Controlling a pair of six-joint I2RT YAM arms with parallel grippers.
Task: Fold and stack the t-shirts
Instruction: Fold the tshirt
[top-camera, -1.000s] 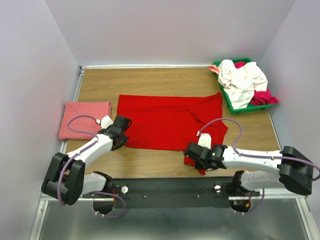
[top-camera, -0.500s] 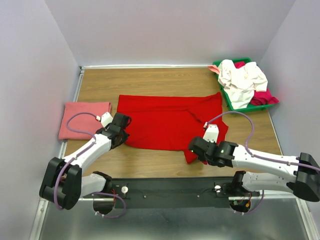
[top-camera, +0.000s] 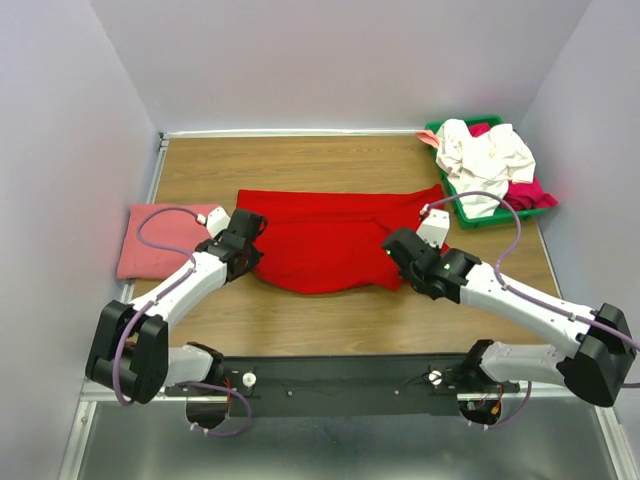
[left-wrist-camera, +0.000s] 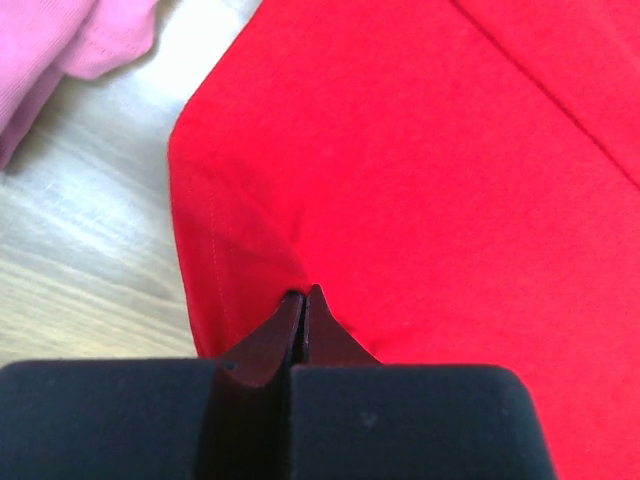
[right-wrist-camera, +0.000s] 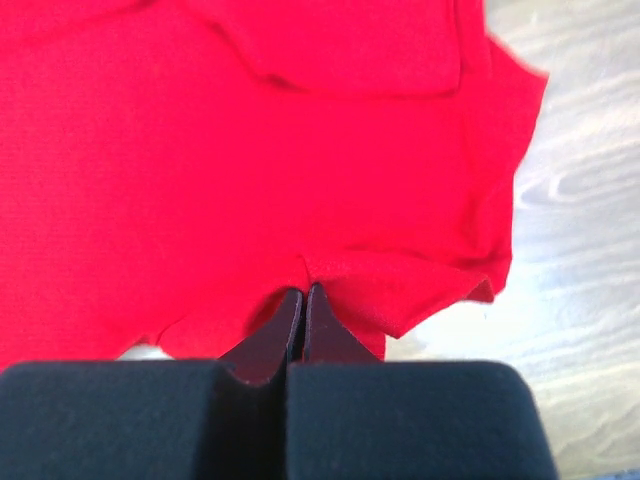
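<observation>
At mid-table, the red t-shirt (top-camera: 325, 235) lies spread left to right, its near edge raised and sagging between two pinch points. The left gripper (left-wrist-camera: 303, 305) has its jaws closed on the near-left hem. The right gripper (right-wrist-camera: 303, 300) is likewise clamped on the near-right corner, probably so both corners go toward the far edge together for an even half-fold. The salmon-pink folded shirt (top-camera: 165, 240) sits just left, likely the stack base. The white shirt (top-camera: 485, 155) and magenta shirt (top-camera: 530, 195) wait in the green tray (top-camera: 458, 210), far right.

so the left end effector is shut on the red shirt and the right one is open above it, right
Not quite: the right end effector is also shut on the red shirt, as the right wrist view shows. The rest holds.
</observation>
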